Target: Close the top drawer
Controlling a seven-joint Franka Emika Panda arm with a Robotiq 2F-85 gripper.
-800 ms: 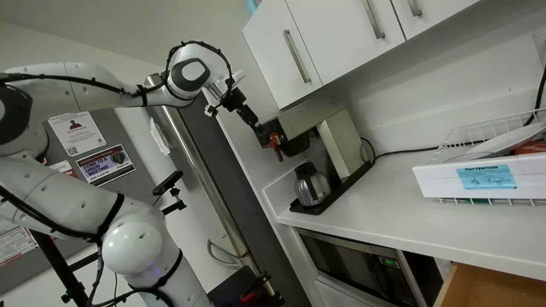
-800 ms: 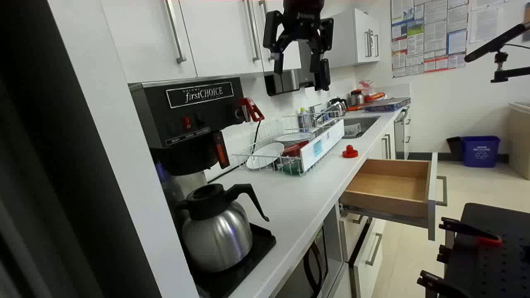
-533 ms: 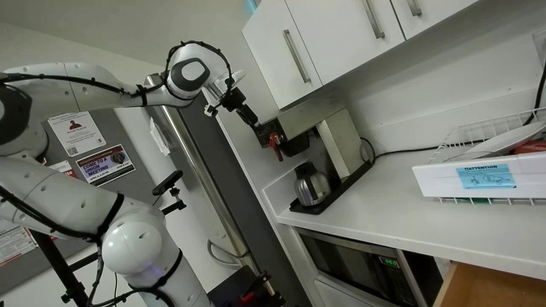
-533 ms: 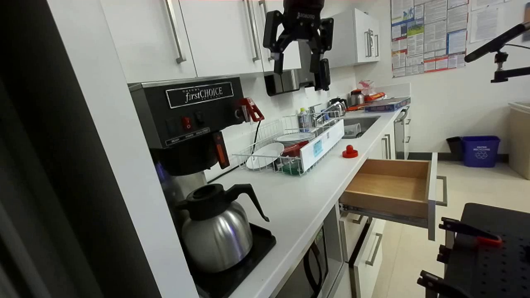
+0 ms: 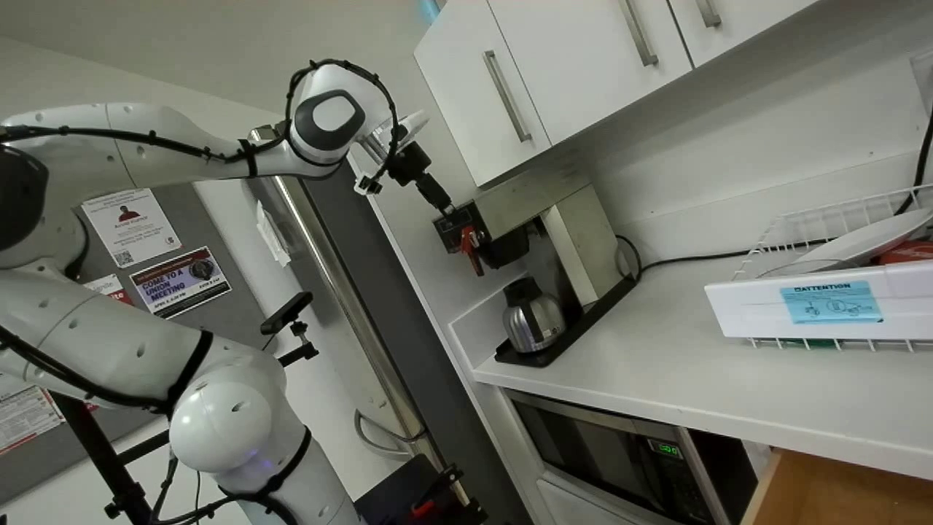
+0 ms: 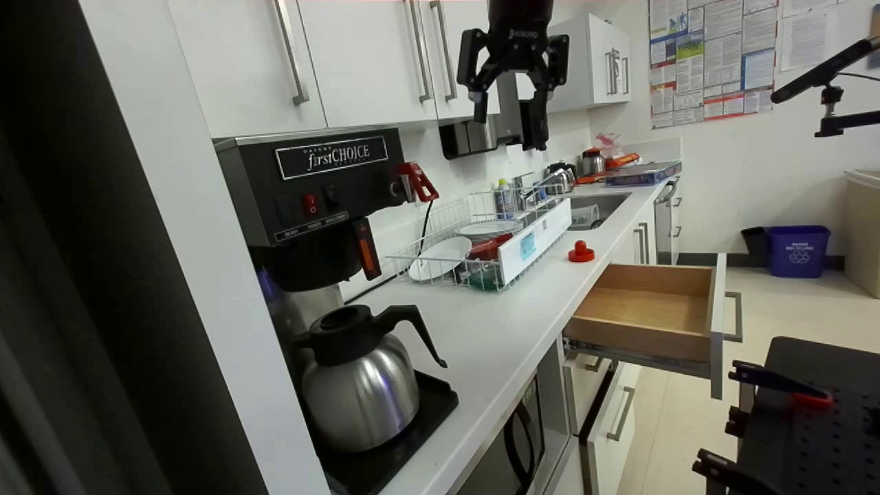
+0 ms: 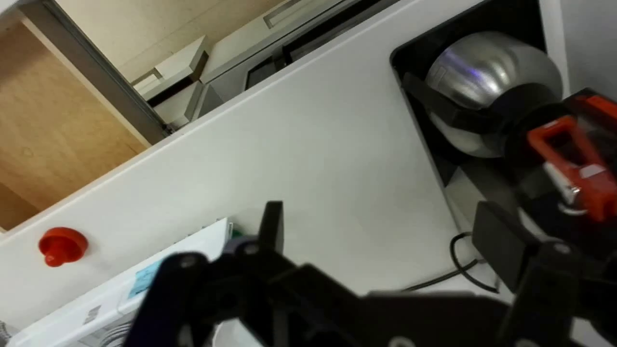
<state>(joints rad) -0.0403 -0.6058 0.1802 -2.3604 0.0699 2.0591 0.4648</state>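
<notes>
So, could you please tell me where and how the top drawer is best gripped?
Probably the middle of the bar handle on the top drawer, coming at its front panel from the side facing away from the cabinets, because the bar stands off that panel with a gap behind it.

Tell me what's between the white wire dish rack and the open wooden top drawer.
In the wrist view and an exterior view, white countertop bearing a red, round, knobbed object separates the rack from the drawer.
</notes>
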